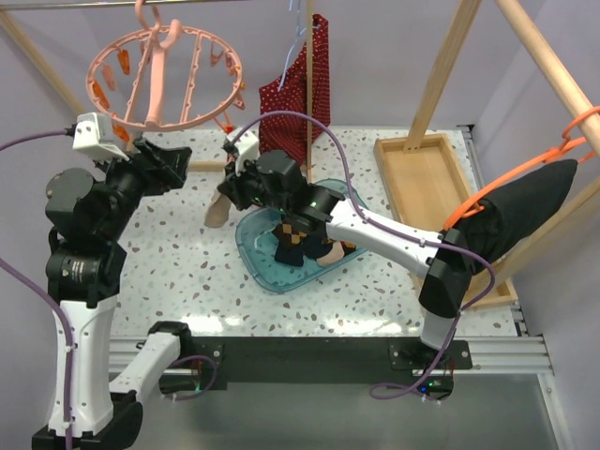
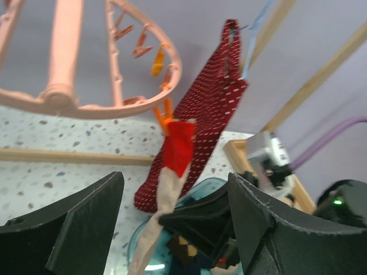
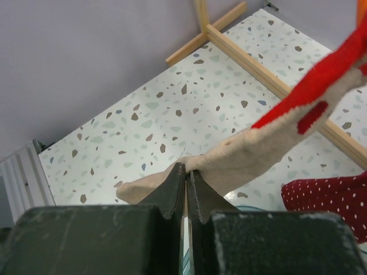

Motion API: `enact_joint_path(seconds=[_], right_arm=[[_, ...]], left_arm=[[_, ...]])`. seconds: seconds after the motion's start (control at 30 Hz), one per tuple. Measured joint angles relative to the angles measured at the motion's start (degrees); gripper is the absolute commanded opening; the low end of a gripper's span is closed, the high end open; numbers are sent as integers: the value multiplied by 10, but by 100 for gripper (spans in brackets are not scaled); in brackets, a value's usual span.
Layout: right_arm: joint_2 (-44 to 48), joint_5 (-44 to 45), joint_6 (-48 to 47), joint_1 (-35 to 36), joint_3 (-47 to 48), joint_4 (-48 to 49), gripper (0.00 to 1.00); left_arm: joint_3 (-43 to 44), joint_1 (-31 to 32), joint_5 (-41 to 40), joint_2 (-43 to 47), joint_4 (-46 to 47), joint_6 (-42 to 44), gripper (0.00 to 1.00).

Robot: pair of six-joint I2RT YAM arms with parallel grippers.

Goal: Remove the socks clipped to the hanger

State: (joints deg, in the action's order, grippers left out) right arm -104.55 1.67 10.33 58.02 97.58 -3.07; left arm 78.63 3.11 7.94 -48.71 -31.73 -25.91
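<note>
Pale sock (image 2: 165,192): hangs by its red cuff from an orange clip (image 2: 166,113) on the hanger. Lower down it is pinched in the right fingers, and its toe end pokes out past their tips.
Hanger (image 1: 169,70): a pink ring with spokes and a hook, hung up above and ahead of the left fingers, with small pink and orange clips along its rim.
Right fingers (image 3: 186,179): clenched, tips pressed together on the pale sock's beige fabric.
Left fingers (image 1: 178,159): released and spread wide, grasping nothing. The pale sock hangs ahead of their gap, touching neither one.
Dark socks (image 1: 295,239): diamond-patterned, lying in a teal tray (image 1: 258,264) below and behind the right fingers.
Red dotted cloth (image 2: 212,109): hangs just beyond the pale sock, to the right of the left fingers' view.
Bench (image 3: 172,109): speckled white, under both sets of fingers.
Wooden tray (image 1: 427,173): on the bench, well off to the right of the right fingers.
Black cloth (image 1: 530,202): draped on an orange hanger (image 1: 574,131), far right of both.
</note>
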Motion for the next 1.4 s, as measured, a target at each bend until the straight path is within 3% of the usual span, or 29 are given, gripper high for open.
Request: enact_joint_path(seconds=[0.2, 0.4, 0.67, 0.83, 1.4], right_arm=[[19, -19, 5, 0, -35, 22, 0], [23, -34, 6, 3, -52, 32, 0], [26, -38, -6, 17, -52, 40, 0], [27, -33, -14, 23, -52, 36, 0], [35, -22, -43, 35, -52, 38, 0]], left_arm=[[34, 0, 90, -43, 48, -47, 73], [5, 0, 89, -97, 63, -92, 69], [-4, 46, 30, -116, 69, -140, 70], [-5, 102, -67, -137, 74, -161, 70], [-61, 113, -247, -68, 65, -231, 75]])
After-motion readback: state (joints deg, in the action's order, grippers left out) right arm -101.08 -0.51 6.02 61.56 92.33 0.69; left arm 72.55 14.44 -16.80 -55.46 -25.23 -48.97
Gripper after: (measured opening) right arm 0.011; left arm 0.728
